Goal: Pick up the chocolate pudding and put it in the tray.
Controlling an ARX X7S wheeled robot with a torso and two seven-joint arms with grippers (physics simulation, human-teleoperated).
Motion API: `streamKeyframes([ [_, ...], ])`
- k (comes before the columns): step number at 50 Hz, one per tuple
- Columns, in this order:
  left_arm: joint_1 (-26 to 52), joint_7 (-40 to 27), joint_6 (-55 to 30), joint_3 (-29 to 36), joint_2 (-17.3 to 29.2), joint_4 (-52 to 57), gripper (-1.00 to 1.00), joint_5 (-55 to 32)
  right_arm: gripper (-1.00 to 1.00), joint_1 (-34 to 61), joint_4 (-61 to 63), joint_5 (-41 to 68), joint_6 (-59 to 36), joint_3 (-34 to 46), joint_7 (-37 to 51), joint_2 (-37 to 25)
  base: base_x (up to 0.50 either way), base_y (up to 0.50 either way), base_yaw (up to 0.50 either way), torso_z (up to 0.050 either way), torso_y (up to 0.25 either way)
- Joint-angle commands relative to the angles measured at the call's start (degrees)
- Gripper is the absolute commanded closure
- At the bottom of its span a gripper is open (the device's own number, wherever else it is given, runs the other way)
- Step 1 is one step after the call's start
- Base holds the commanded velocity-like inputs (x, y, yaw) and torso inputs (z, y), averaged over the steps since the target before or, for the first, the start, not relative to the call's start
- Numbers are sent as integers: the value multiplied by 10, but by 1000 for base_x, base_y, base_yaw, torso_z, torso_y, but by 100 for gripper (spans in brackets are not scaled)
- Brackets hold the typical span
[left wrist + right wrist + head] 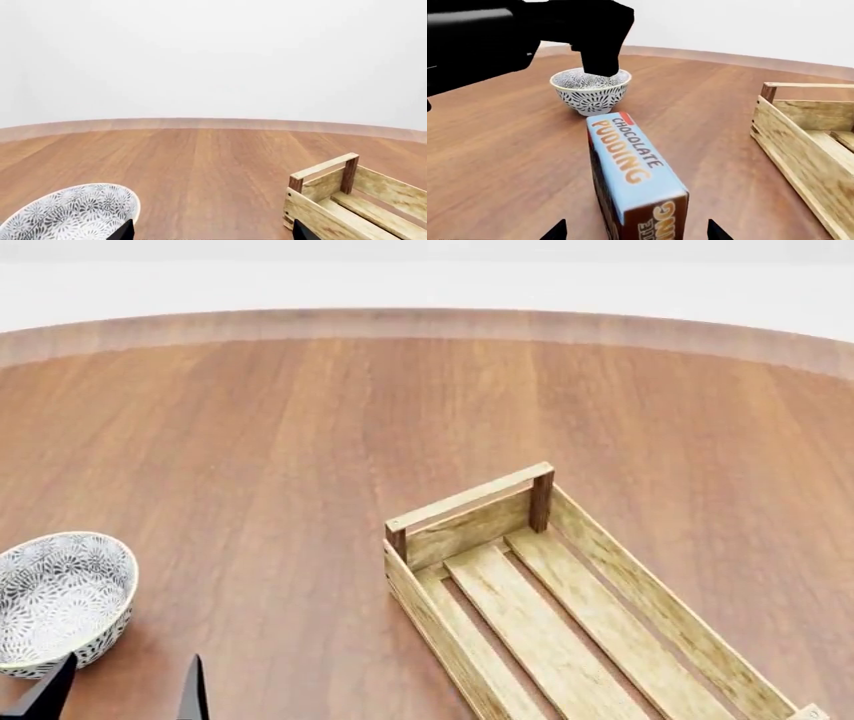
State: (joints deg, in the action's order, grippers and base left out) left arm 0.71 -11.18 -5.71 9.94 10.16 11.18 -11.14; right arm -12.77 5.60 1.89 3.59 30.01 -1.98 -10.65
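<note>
Only in the right wrist view: chocolate pudding [635,182] lying on the bench [507,165] between the spread fingertips of the right tool [635,232], untouched; long axis running away toward the bowl [591,90], red corner farthest; left tool [123,690] spread beside that bowl; tray [561,610] holding nothing.

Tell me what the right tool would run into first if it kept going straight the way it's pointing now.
Most likely the chocolate pudding. In the right wrist view the carton lies directly ahead, between the open fingertips of the right tool. Beyond it stands the bowl. The tray sits off to the side, out of that line.
</note>
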Motion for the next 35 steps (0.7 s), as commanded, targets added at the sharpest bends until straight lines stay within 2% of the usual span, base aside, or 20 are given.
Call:
streamKeyframes([
  [1, -2, -4, 1, 0, 4, 3, -100, -7, -100, 39, -50, 5, -5, 12, -8, 17, 0, 0, 0, 0, 0],
  [23, 3, -12, -3, 6, 11, 6, -100, -13, -100, 77, -76, 12, -33, 14, -9, 10, 0, 0, 0, 0, 0],
  [35, 5, -16, -8, 13, 12, 12, -100, -15, -100, 84, -46, 1, -73, 29, -13, -2, 0, 0, 0, 0, 0],
])
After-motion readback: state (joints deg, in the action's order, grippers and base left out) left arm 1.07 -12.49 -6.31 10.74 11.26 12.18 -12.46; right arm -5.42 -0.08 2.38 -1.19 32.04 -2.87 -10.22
